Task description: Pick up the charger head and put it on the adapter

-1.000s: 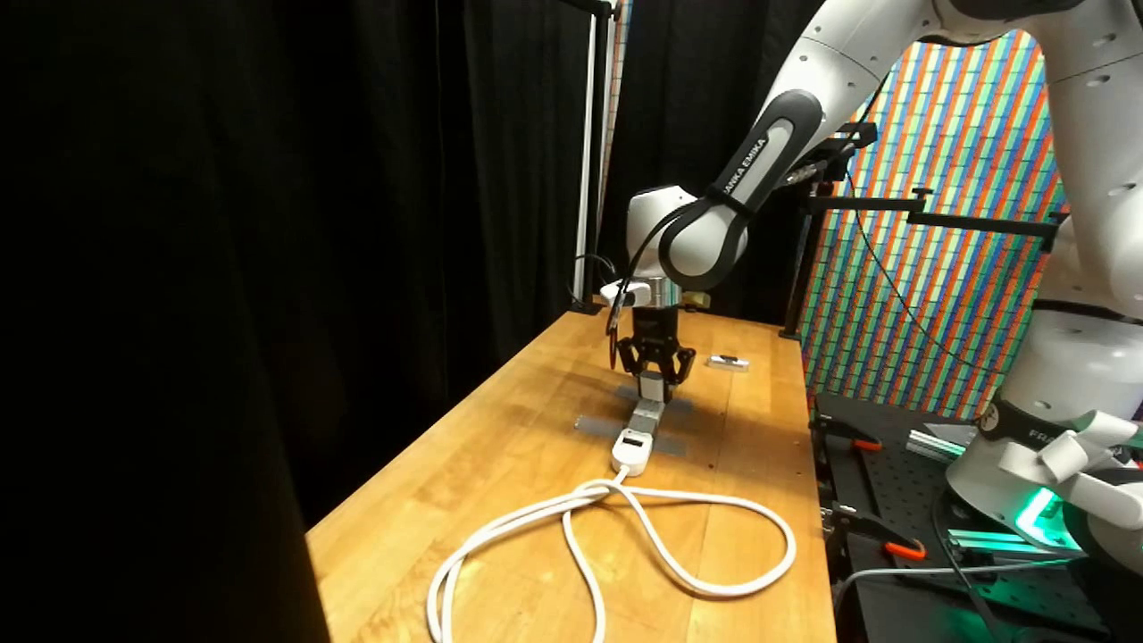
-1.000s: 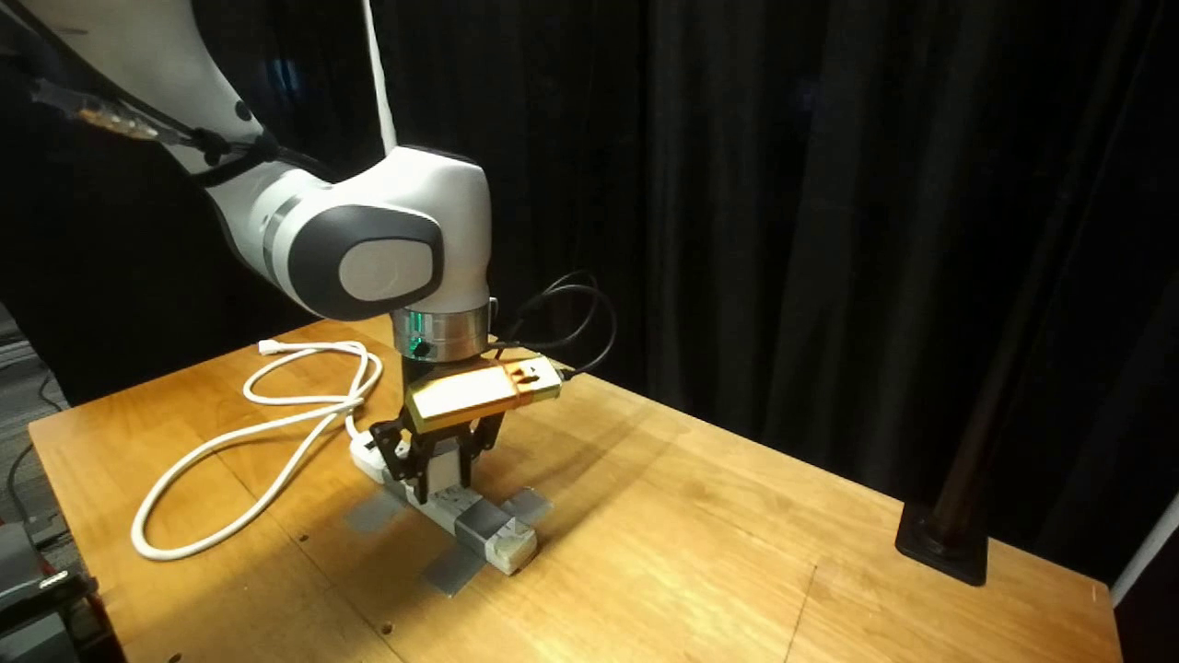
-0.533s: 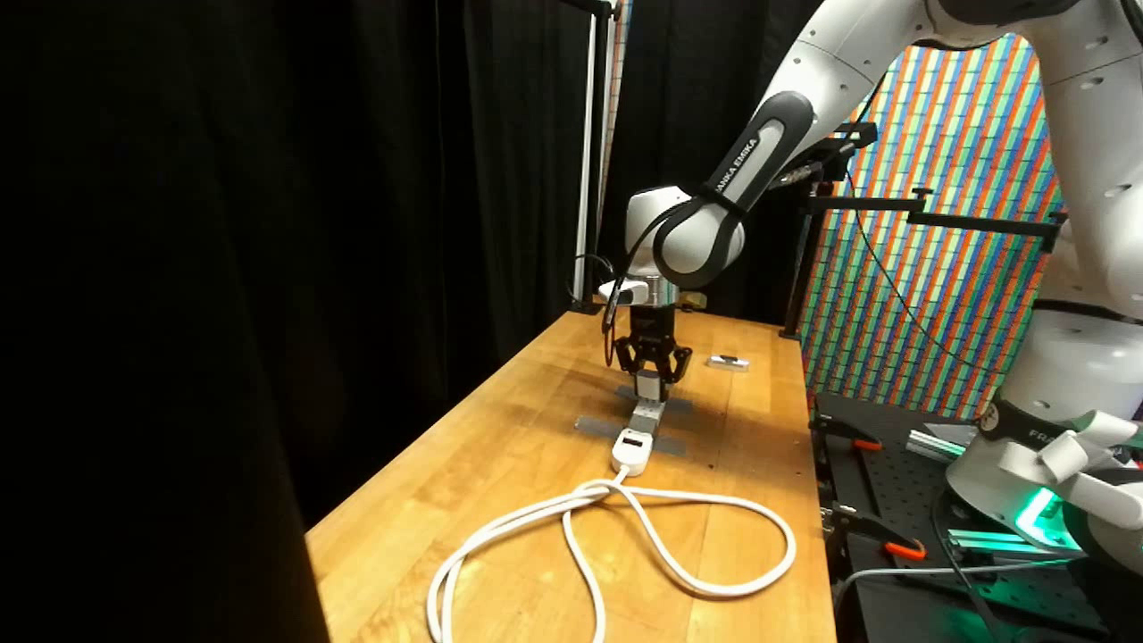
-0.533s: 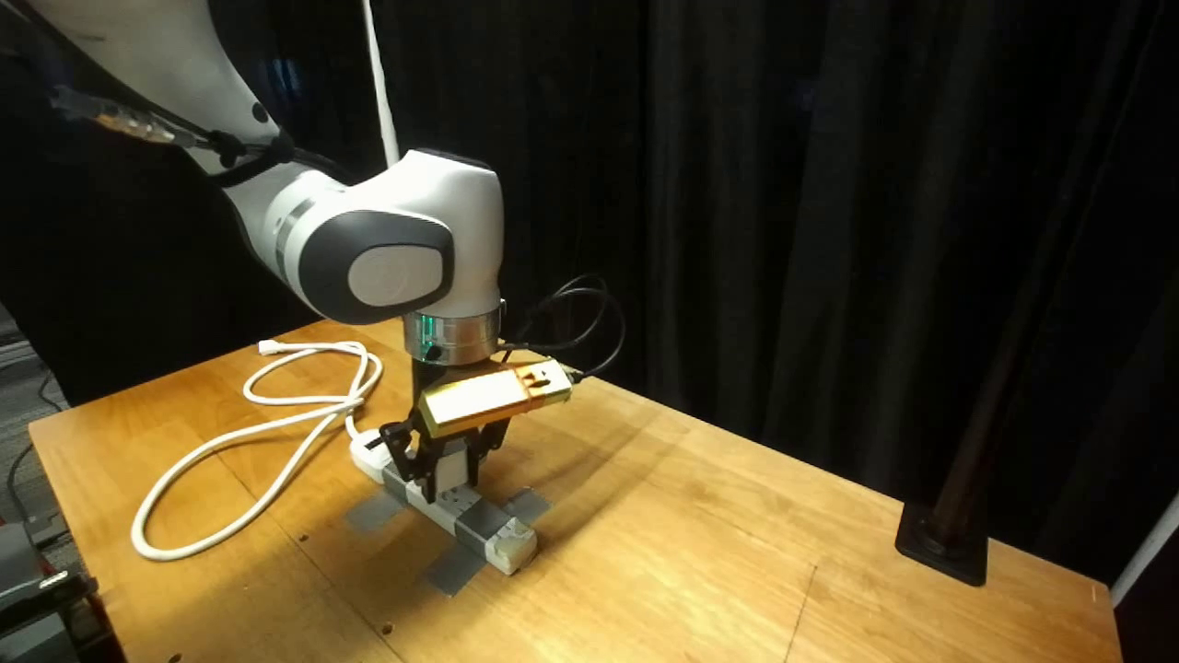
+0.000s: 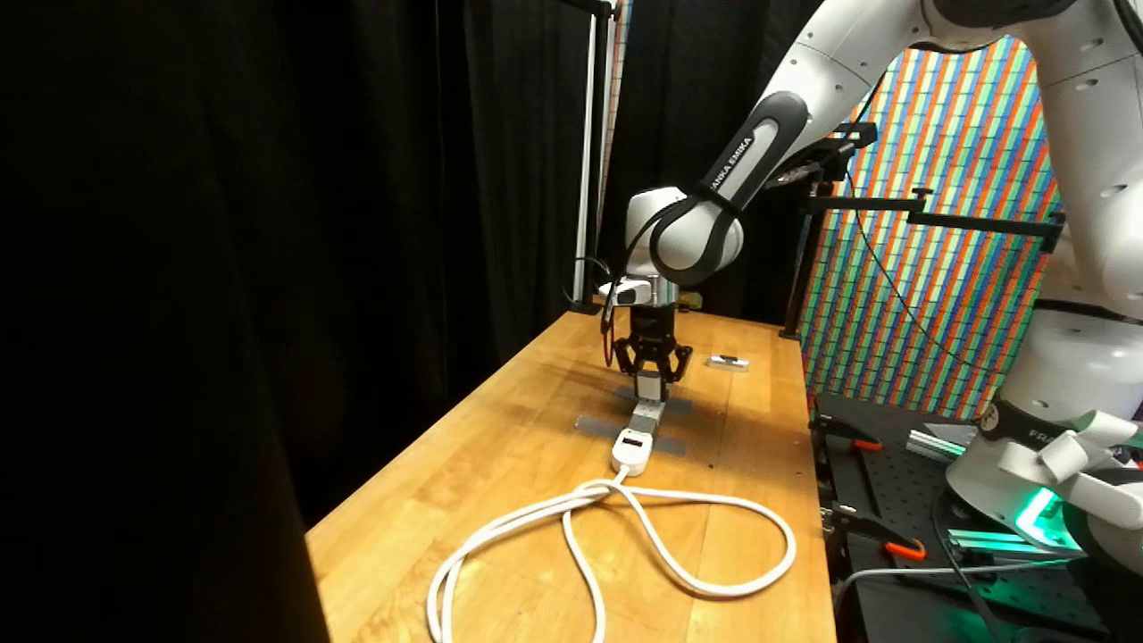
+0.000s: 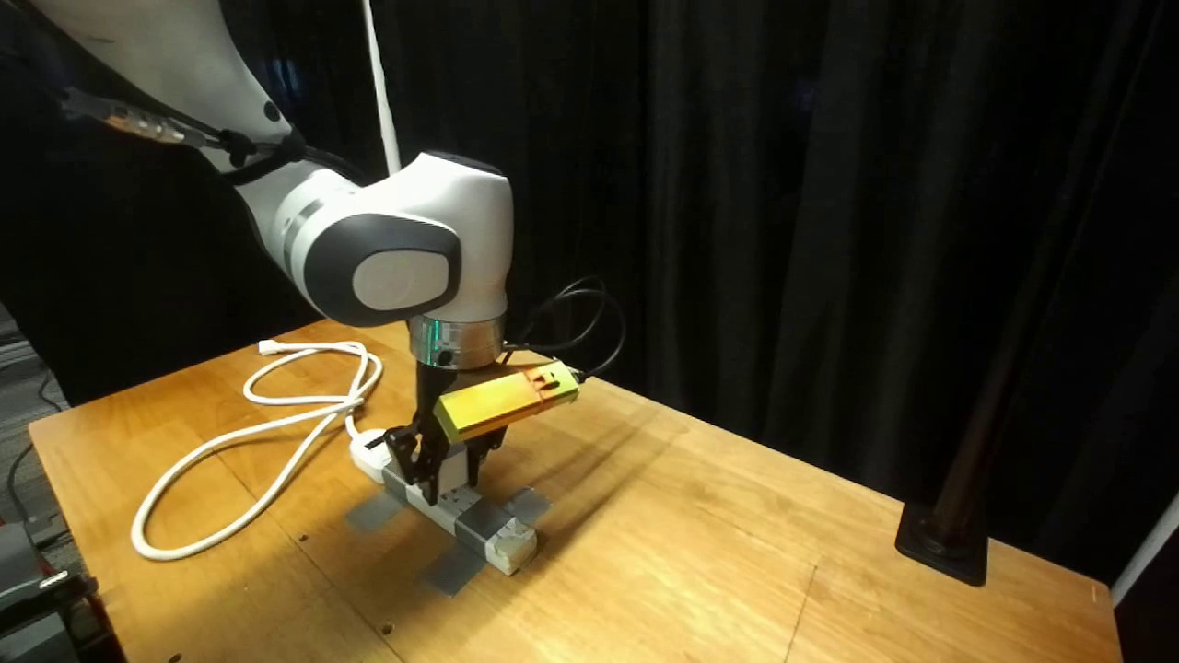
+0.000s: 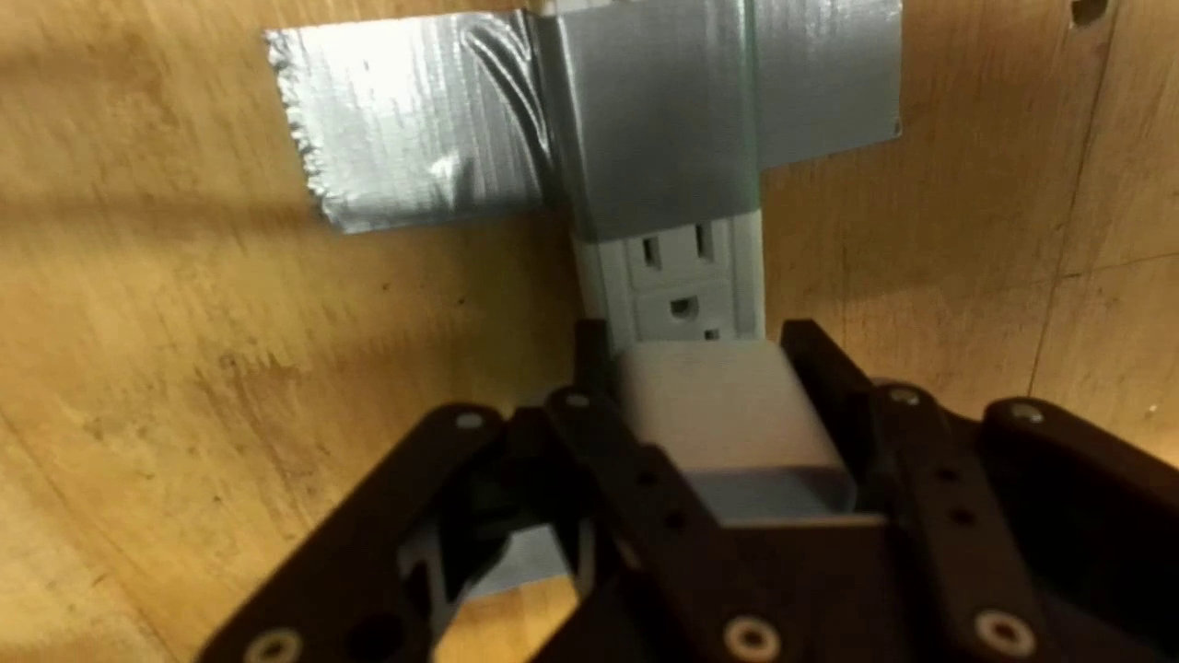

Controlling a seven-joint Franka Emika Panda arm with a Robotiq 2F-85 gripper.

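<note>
The charger head (image 7: 728, 405), a small white block, is between the black fingers of my gripper (image 7: 695, 333), which is shut on it. It also shows in both exterior views (image 5: 650, 386) (image 6: 453, 471). The adapter (image 6: 511, 545), a whitish-grey power strip, lies taped to the table below the gripper. In the wrist view, sockets on the adapter (image 7: 682, 308) show just beyond the charger head. The charger head hangs over the middle of the strip; I cannot tell whether it touches. Its prongs and the sockets below it are hidden.
A thick white cord (image 5: 714, 589) loops from the strip's end across the wooden table (image 6: 700, 589). Grey tape (image 7: 414, 120) crosses the strip. A small flat object (image 5: 728, 363) lies at the far side. A black pole base (image 6: 944, 543) stands near the table's edge.
My gripper and the charger head have shifted slightly along the strip, a little rightward in an exterior view. The strip and cord have not moved.
</note>
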